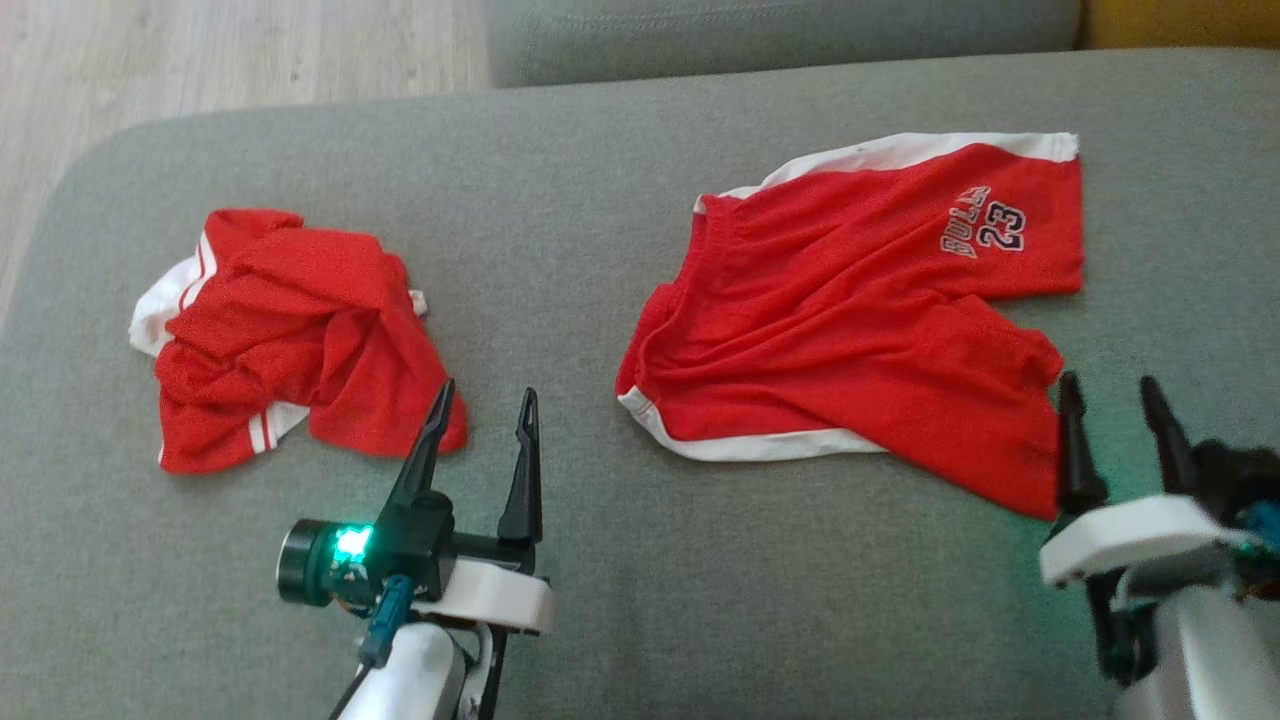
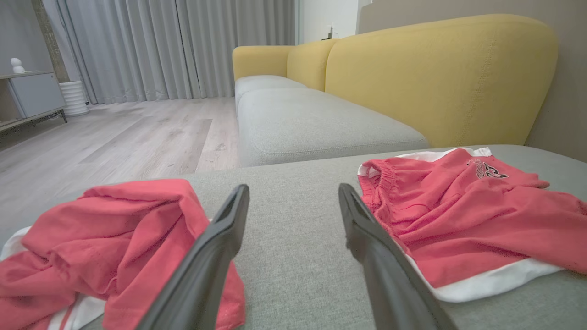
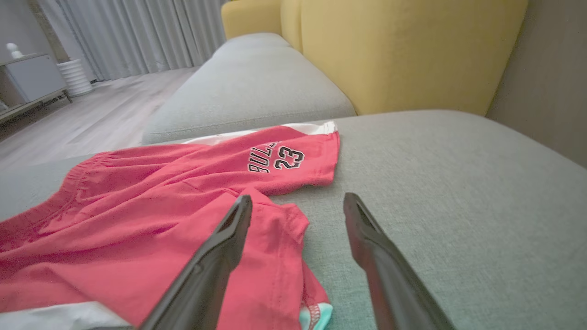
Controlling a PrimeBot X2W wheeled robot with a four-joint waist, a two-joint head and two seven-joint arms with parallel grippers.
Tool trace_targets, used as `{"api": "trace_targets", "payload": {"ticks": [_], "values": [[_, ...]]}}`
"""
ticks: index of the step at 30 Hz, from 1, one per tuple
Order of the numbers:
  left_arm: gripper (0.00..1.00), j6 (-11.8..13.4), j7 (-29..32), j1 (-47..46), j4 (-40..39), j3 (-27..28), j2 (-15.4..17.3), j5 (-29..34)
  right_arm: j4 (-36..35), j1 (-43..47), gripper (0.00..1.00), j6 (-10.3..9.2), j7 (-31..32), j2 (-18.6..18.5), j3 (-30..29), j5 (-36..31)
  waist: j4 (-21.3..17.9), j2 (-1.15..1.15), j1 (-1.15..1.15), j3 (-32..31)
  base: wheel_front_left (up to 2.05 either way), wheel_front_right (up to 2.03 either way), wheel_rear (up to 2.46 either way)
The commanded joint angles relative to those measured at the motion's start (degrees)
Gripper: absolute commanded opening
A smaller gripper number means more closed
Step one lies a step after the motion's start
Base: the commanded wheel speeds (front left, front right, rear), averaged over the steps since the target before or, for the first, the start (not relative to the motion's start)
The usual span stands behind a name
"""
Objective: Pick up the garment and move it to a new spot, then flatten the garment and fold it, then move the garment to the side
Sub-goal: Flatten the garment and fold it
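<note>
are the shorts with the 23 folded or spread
Spread: the red white-trimmed fabric shorts lie open and mostly flat on the grey cushion, both legs showing.

Holding left tool [image 1: 487,392] out forward, spread wide, gripping nothing. Holding right tool [image 1: 1110,382] well apart to its right, likewise spread wide, empty, pointing the same way.

The light is soft and even, with faint shadows under the crumpled red and white cloth garment [image 1: 290,340]. It likely comes through the long grey curtains [image 2: 174,46]. A small green lamp [image 1: 352,541] glows beside the left gripper [image 1: 487,392]. The head view is a bit grainy, and the pale arm [image 1: 1200,640] under the right gripper [image 1: 1109,382] is smeared. In both wrist views the near dark fingers [image 2: 202,275] look fuzzy.
</note>
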Motion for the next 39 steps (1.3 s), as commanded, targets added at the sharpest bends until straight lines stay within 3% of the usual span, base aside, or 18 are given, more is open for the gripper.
{"api": "trace_targets", "payload": {"ticks": [1, 6, 16, 18, 19, 28, 39], "values": [[1.0, -0.14, -0.24, -2.91, -1.32, 1.34, 0.12, 0.67, -0.59, -3.98, 1.0, 0.37, 1.35, -0.28, -0.16, 1.26, 0.71, 0.0, 0.0, 1.15, 0.0, 0.0, 0.0], [1.0, -0.28, -0.24, -3.77, -0.95, 0.81, 0.12, 0.88, 5.02, -8.37, 1.0, 0.37, 5.45, -0.24, -3.01, 4.81, 1.92, 0.0, 0.0, 2.95, 0.0, 0.0, 0.0], [1.0, -0.51, -0.24, -4.73, -0.83, 0.81, 0.12, 1.39, 12.54, -12.93, 0.97, 0.37, 7.58, -0.23, -2.62, 7.2, 3.08, 0.0, 0.0, 4.71, 0.0, 0.0, 0.0], [1.0, -0.41, -0.24, -4.91, -0.84, 0.82, 0.12, 1.41, 13.26, -13.74, 0.19, 0.37, 7.27, -0.23, -2.31, 6.71, 3.05, 0.0, 0.0, 5.02, 0.0, 0.0, 0.0], [1.0, -0.36, -0.24, -5.04, -0.83, 0.8, 0.12, 1.4, 13.32, -14.17, 0.0, 0.37, 6.8, -0.23, -2.33, 6.08, 3.03, 0.0, 0.0, 5.14, 0.0, 0.0, 0.0], [1.0, 0.03, -0.24, -5.31, -0.91, 0.74, 0.12, 1.09, 11.35, -17.42, 0.0, 0.37, 6.57, -1.73, -3.1, 3.96, 2.49, 0.0, 0.0, 4.97, 0.0, 0.0, 0.0], [1.0, 0.93, -0.24, -6.31, -2.23, -0.45, 0.12, -0.85, 8.64, -22.98, 0.0, 0.37, 17.51, -13.89, 2.63, 5.12, 4.98, 0.0, 0.0, 5.88, 0.0, 0.0, 0.0]]}}
